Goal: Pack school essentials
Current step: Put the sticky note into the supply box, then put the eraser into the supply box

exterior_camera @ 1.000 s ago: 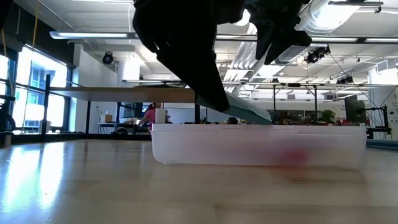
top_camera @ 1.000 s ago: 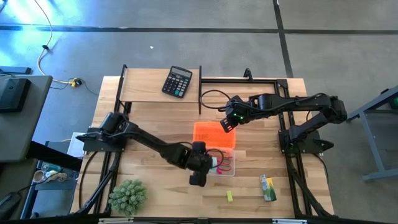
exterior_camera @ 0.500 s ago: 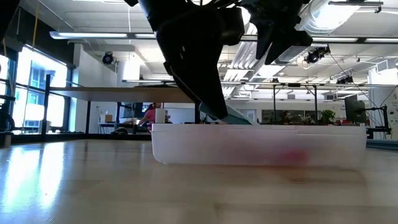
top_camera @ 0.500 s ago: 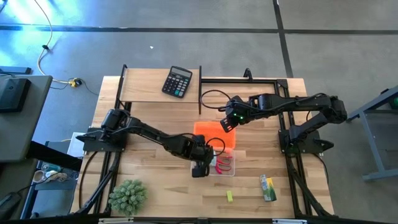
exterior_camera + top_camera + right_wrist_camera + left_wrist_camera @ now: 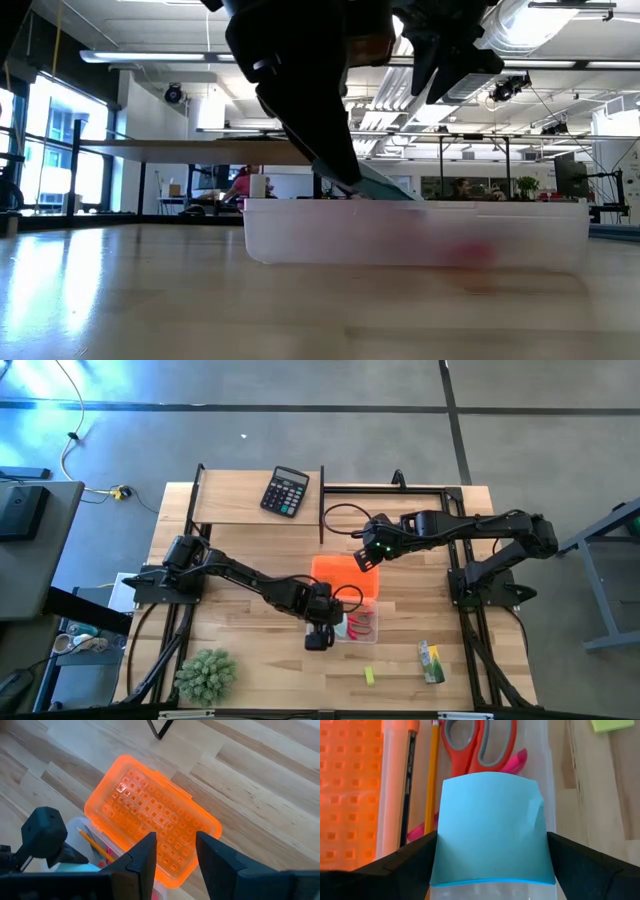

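A clear plastic box lies on the table with red-handled scissors, two pencils and a pink pen inside. Its orange lid lies against the box's far side. My left gripper hovers over the box's left end, shut on the light-blue notepad. My right gripper hangs open above the lid, touching nothing. The tiny yellow block and the green-yellow packet lie on the table near its near edge. My left gripper pinches the light-blue notepad between its two fingers, which press on two opposite side edges. The fingers slant down from the table's left. The notepad is lifted clear and tilted, its free end dipping to the box's rim.
A black calculator sits on the raised shelf at the far edge. A spiky green plant stands at the near-left corner. Bare wood lies left of the box and between the box and the packet.
My left gripper, still shut on the notepad, has stayed almost in place over the box's left end. The notepad's free end stays at the box's rim.
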Controlling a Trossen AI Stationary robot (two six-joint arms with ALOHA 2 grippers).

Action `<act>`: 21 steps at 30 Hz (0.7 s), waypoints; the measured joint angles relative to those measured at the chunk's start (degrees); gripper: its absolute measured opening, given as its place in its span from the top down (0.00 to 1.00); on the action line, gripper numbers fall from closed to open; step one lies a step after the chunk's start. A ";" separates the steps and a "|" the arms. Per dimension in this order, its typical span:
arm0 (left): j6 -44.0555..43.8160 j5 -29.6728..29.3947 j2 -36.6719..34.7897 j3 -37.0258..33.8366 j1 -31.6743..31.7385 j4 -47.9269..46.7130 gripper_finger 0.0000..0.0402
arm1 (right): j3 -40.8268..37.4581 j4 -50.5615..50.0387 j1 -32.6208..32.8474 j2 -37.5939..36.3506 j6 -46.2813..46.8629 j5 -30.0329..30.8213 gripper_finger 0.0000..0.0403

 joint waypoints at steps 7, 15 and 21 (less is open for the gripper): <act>0.41 0.01 0.02 0.00 0.04 2.49 0.12 | 0.00 -0.02 0.00 0.00 0.59 0.34 0.68; -0.29 1.95 0.02 0.00 0.04 3.37 0.05 | 0.00 -1.50 0.00 0.00 1.46 0.32 0.68; 0.07 1.96 0.02 0.00 0.50 2.98 0.02 | 0.00 -1.72 0.00 0.00 1.46 0.32 0.68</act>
